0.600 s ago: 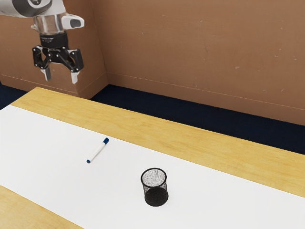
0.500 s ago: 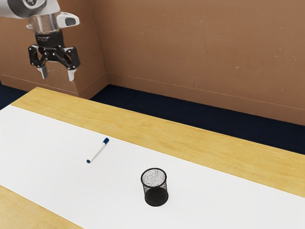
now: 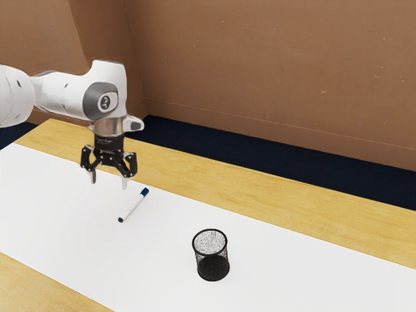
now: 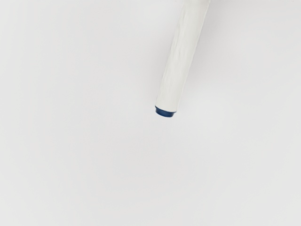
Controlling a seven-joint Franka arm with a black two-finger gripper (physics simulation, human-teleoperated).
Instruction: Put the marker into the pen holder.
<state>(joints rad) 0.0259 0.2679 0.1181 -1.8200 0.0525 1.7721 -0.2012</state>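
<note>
My gripper (image 3: pixel 108 184) is open, fingers pointing down, with nothing between them. It hangs above the white sheet, a little toward the exterior view's upper left from the marker (image 3: pixel 134 205). That marker lies flat on the sheet, white-bodied with a blue cap and a blue tail end. In the wrist view the white barrel of the marker (image 4: pixel 182 59) and its blue tail end are visible, the cap out of frame. The pen holder (image 3: pixel 212 257), a black mesh cup, stands upright toward the exterior view's right, apart from the marker.
A white sheet (image 3: pixel 71 221) runs lengthwise over the wooden table (image 3: pixel 279 195). Behind the table's far edge are a dark blue floor (image 3: pixel 260 159) and a brown wall (image 3: pixel 260 65).
My arm has come down and toward the exterior view's right, bringing the open gripper from high beyond the table to just above the sheet near the marker. Marker and pen holder have not moved.
</note>
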